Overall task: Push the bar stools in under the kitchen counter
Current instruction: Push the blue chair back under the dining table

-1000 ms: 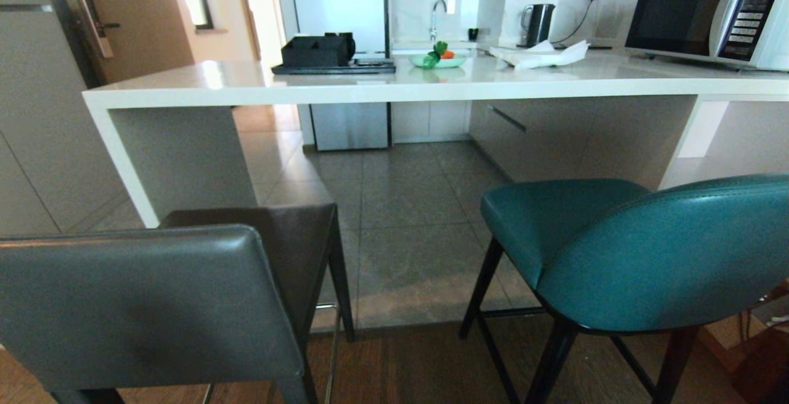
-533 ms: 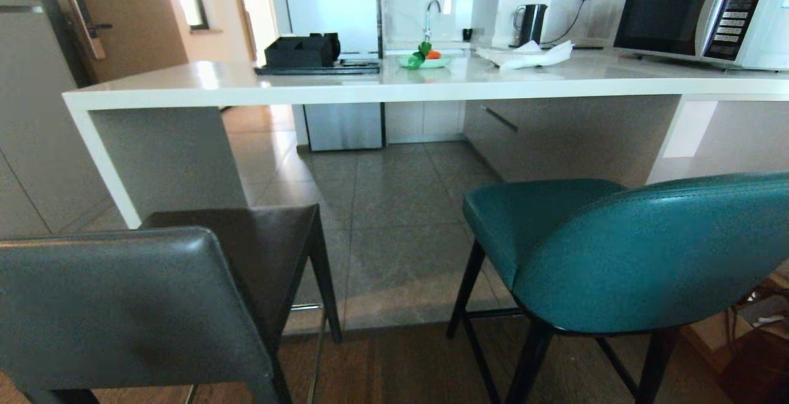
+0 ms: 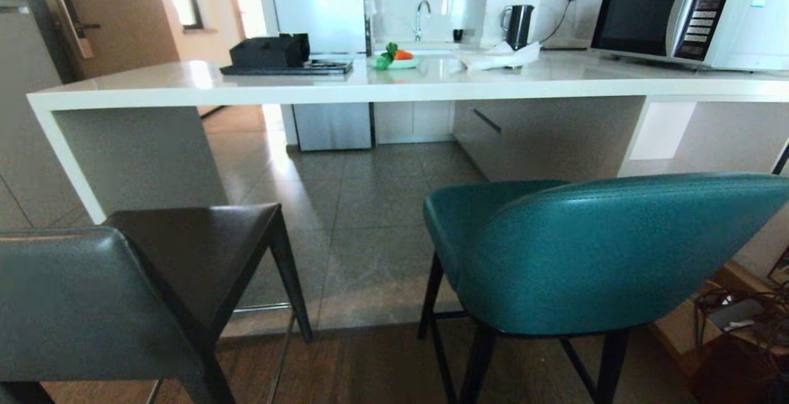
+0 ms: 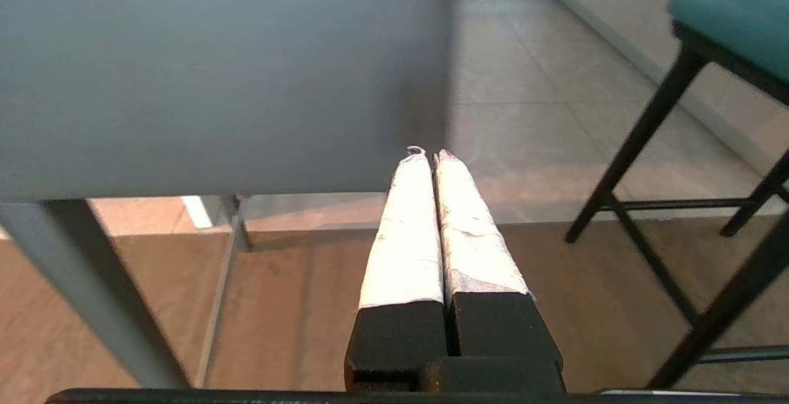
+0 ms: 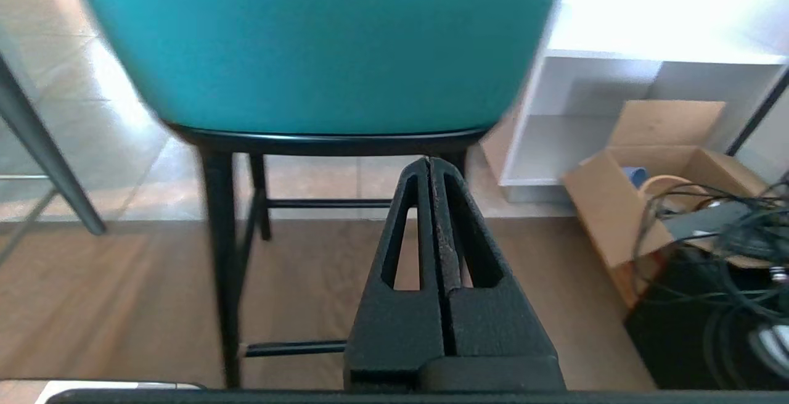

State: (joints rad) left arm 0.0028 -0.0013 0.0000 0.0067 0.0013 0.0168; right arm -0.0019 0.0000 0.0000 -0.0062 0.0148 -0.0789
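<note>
Although a small blue-and-white sticker marks the microwave at the far right end of the kitchen counter, its writing cannot be read. Both stools stand out from the counter's near edge, backs toward the robot. One is the dark grey stool, square-backed with a thin chrome footrest, near the counter's left end panel. Its neighbour, the teal stool, has a curved stitched back and black legs. Behind the grey back, the left gripper has its taped fingers pressed together. Just behind the teal back, the right gripper has its black jaws together too.
</note>
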